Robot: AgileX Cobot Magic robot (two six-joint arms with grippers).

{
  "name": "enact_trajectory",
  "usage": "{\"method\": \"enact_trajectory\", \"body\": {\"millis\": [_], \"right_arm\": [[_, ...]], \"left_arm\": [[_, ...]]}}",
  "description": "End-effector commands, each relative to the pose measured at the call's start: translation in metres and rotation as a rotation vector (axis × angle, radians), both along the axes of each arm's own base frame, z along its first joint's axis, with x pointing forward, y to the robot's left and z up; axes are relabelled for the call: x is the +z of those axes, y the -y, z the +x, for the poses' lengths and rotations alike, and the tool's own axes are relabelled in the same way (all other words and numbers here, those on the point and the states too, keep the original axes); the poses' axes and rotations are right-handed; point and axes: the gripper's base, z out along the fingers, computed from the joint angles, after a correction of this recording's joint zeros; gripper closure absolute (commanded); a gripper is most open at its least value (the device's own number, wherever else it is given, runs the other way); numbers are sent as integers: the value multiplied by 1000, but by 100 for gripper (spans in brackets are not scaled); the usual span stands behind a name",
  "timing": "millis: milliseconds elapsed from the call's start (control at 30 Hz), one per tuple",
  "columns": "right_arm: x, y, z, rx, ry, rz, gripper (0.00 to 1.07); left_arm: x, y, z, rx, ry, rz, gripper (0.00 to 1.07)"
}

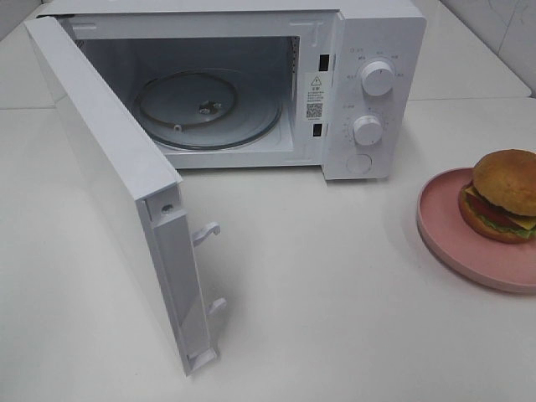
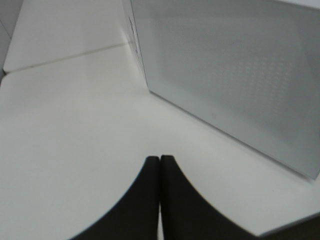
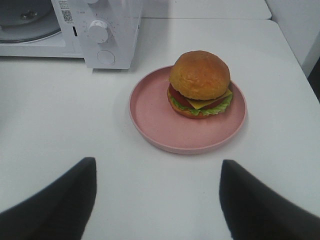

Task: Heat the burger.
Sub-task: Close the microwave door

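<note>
The burger [image 1: 502, 194] with a golden-brown bun, lettuce, tomato and cheese sits on a round pink plate [image 1: 452, 234] at the right of the table. In the right wrist view the burger [image 3: 200, 82] lies on the plate [image 3: 155, 112] ahead of my right gripper [image 3: 157, 195], which is open, empty and apart from the plate. The white microwave [image 1: 368, 50] stands at the back with its door [image 1: 117, 184] swung wide open and its glass turntable [image 1: 209, 113] bare. My left gripper [image 2: 160, 175] is shut and empty, close to the outside of the door [image 2: 235, 85]. Neither gripper shows in the high view.
The microwave has two round knobs [image 1: 377, 78] on its right panel. The open door reaches far forward on the left of the table. A seam [image 2: 65, 55] between table sections runs behind the door.
</note>
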Motion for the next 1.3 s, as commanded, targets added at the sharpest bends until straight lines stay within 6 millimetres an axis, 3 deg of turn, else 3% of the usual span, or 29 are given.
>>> {"method": "enact_trajectory", "body": {"millis": [33,100,133,233,267,333,400,500,533,567,600,700,733,767,833,900,933,1300], "right_arm": [[0,0,-3,3,36,1,41],[0,0,-3,3,36,1,41],[0,0,-3,3,36,1,41],[0,0,-3,3,36,1,41],[0,0,-3,3,36,1,41],[0,0,-3,3,36,1,41],[0,0,-3,3,36,1,43],[0,0,-3,3,36,1,43],[0,0,-3,3,36,1,43],[0,0,-3,3,36,1,43],[0,0,-3,3,36,1,43],[0,0,-3,3,36,1,43],[0,0,-3,3,36,1,43],[0,0,-3,3,36,1,43],[0,0,-3,3,36,1,43],[0,0,-3,3,36,1,43],[0,0,-3,3,36,1,43],[0,0,-3,3,36,1,43]], "left_arm": [[10,1,6,-10,74,20,106],[11,2,9,-14,84,30,106],[16,5,24,-27,84,59,106],[19,7,35,-27,81,61,106],[23,10,50,-26,87,56,106],[23,10,50,-26,87,56,106],[26,16,80,-25,88,59,106],[24,19,98,-35,65,91,106],[18,23,116,-53,30,133,106],[18,23,116,-53,30,133,106],[12,26,132,-66,3,156,106],[5,29,147,-73,-23,164,106],[-4,33,163,-76,-61,167,106],[-4,33,163,-76,-61,167,106],[-16,36,185,-68,-72,166,106],[-16,36,185,-68,-72,166,106],[-28,40,204,-63,-80,171,106],[-73,47,250,-43,-95,176,106]]}}
